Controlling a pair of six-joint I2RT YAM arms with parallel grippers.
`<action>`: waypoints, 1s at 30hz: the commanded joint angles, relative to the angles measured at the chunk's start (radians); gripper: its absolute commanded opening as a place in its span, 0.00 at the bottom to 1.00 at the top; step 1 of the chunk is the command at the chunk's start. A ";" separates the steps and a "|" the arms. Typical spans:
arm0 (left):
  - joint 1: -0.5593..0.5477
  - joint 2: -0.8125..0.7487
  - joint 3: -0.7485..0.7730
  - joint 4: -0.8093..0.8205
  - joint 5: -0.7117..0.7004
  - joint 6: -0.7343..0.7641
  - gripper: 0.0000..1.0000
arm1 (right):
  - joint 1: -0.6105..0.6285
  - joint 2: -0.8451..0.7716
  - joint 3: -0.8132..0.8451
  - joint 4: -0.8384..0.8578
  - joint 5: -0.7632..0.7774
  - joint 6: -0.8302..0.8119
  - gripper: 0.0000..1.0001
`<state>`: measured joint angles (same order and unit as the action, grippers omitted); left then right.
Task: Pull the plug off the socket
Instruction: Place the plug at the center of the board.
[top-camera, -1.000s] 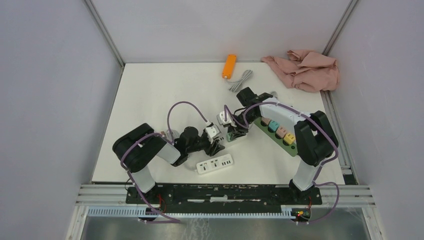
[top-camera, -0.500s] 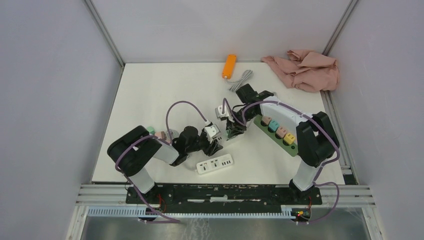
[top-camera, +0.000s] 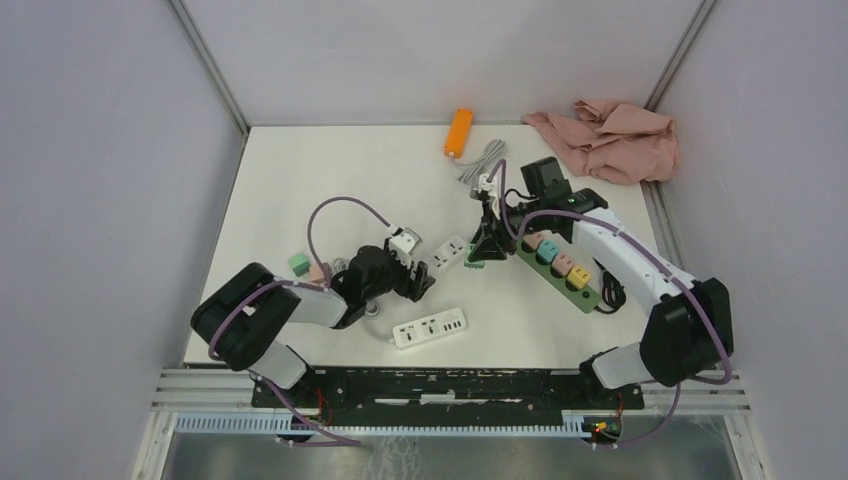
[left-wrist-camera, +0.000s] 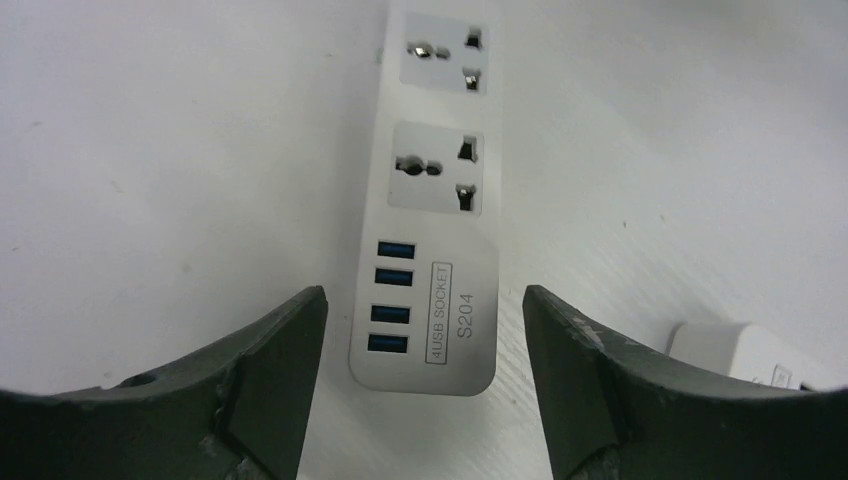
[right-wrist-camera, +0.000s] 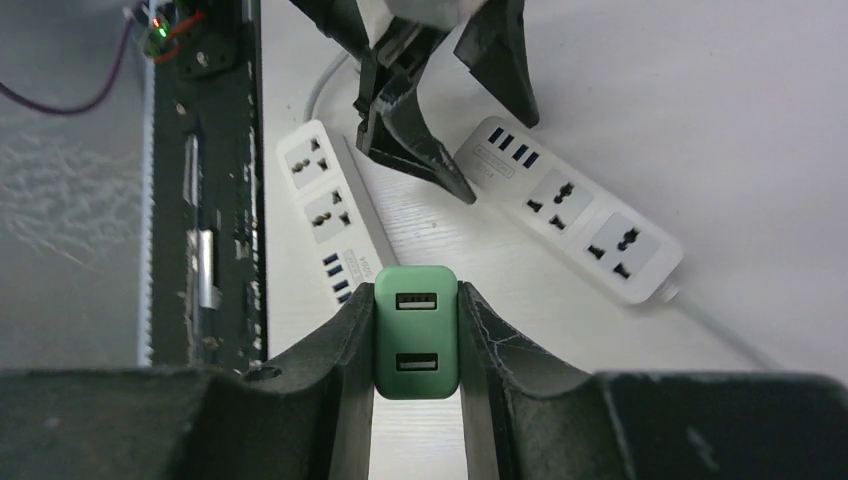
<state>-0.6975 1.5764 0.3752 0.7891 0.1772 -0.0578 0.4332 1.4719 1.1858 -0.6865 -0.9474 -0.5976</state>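
Note:
The green two-port USB plug (right-wrist-camera: 416, 335) is clamped between the fingers of my right gripper (right-wrist-camera: 416, 300), which is shut on it and holds it in the air. In the top view the plug (top-camera: 473, 266) hangs just right of the white socket strip (top-camera: 450, 252), apart from it. The strip (left-wrist-camera: 430, 250) lies flat with both outlets bare. My left gripper (left-wrist-camera: 425, 340) is open, its fingers standing either side of the strip's USB end without touching it. From above, the left gripper (top-camera: 424, 273) sits at the strip's near-left end.
A second white power strip (top-camera: 430, 328) lies near the front edge. A green strip (top-camera: 590, 297) carrying several coloured plugs lies to the right. An orange strip (top-camera: 459, 132) and a pink cloth (top-camera: 610, 135) are at the back. Two small plugs (top-camera: 298, 264) sit left.
The right gripper has pulled the green plug out of the white strip and lifted it up. The left gripper has opened and let go of the strip, drawing slightly left.

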 joint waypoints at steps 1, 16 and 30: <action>0.013 -0.161 0.034 -0.145 -0.112 -0.165 0.83 | -0.036 -0.120 -0.117 0.285 -0.090 0.519 0.00; 0.020 -0.600 0.075 -0.439 -0.016 -0.592 0.98 | -0.135 -0.108 -0.291 0.626 -0.032 1.271 0.04; -0.286 -0.536 0.329 -0.781 -0.429 -0.579 0.95 | -0.136 -0.010 -0.252 0.539 -0.015 1.248 0.09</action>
<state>-0.8753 0.9562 0.5488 0.1467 -0.0177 -0.6434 0.2985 1.4555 0.8860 -0.1604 -0.9554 0.6399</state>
